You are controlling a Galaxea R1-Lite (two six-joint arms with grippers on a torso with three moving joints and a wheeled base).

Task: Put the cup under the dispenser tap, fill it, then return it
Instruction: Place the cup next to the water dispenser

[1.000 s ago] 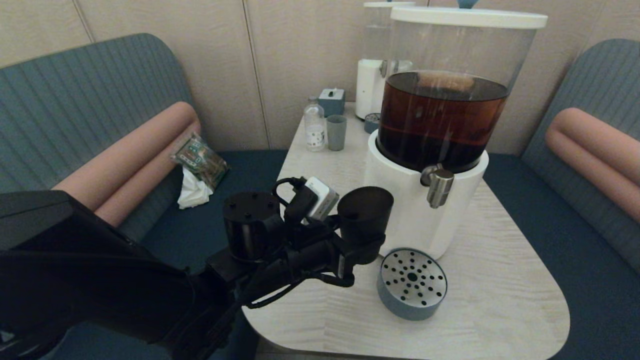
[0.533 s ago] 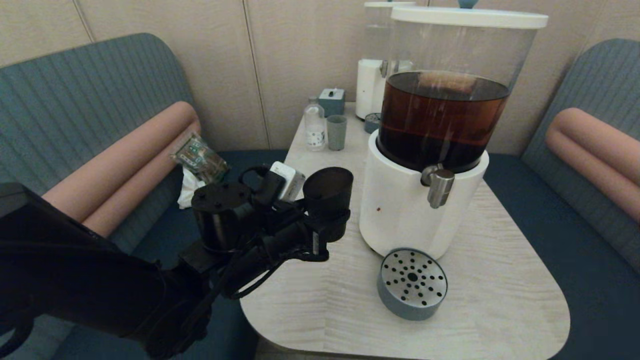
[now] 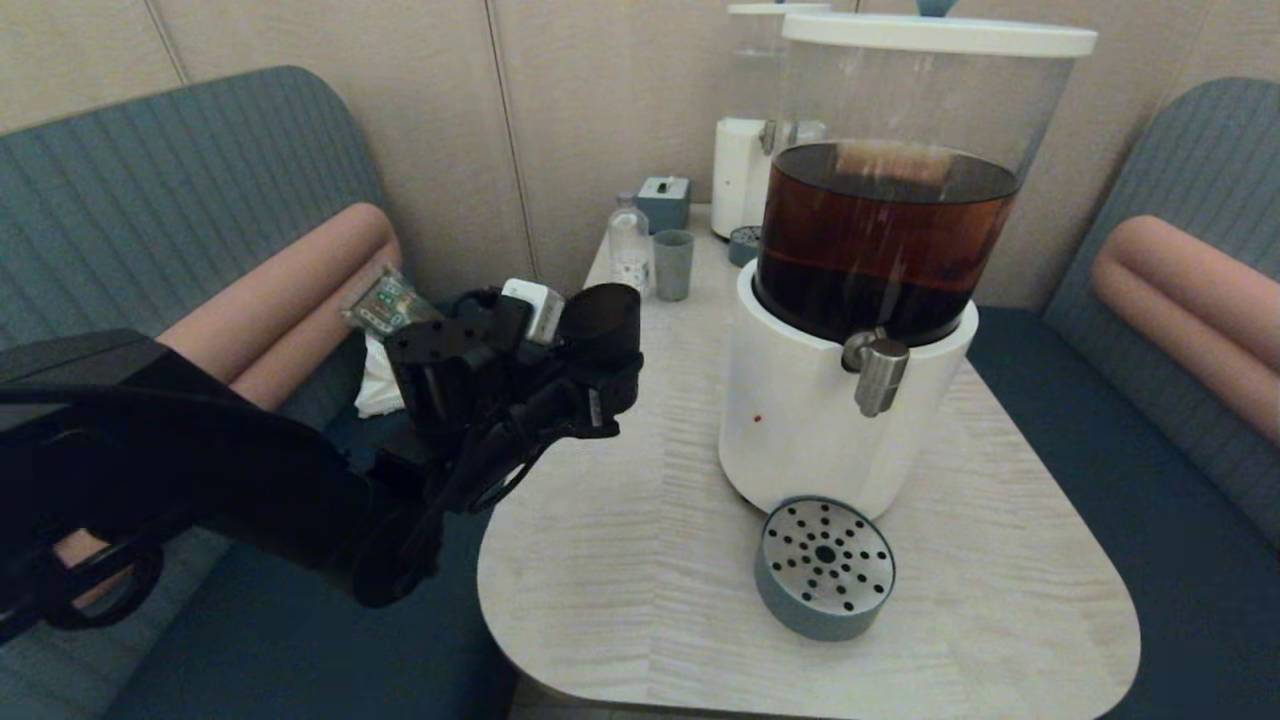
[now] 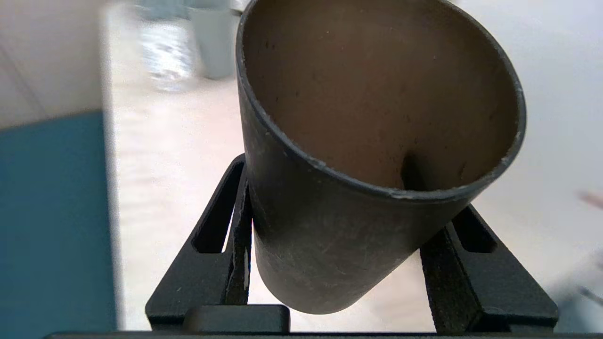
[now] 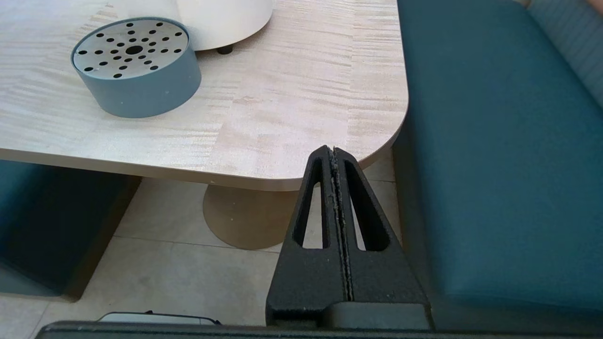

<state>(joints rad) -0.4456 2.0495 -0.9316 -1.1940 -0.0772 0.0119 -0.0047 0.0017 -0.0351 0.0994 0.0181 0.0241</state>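
My left gripper (image 3: 612, 388) is shut on the matte black cup (image 3: 600, 335) and holds it above the table's left edge, nearly upright. In the left wrist view the cup (image 4: 358, 165) fills the frame between the two fingers (image 4: 235, 226), its mouth facing the camera. I cannot tell whether it holds liquid. The steel dispenser tap (image 3: 880, 375) juts from the white base under the clear tank of dark brown liquid (image 3: 885, 235), well to the cup's right. My right gripper (image 5: 333, 153) is shut and empty, low beside the table's near right corner.
A round grey drip tray (image 3: 824, 565) with a perforated steel top lies before the dispenser. At the table's back stand a small bottle (image 3: 629, 250), a grey-green cup (image 3: 673, 265), a blue box (image 3: 664, 203) and a smaller dispenser (image 3: 745, 170). Blue benches flank the table (image 3: 620, 600).
My left gripper has carried the cup leftward and back, from beside the dispenser's base to over the table's left edge. The right gripper's earlier state is not shown.
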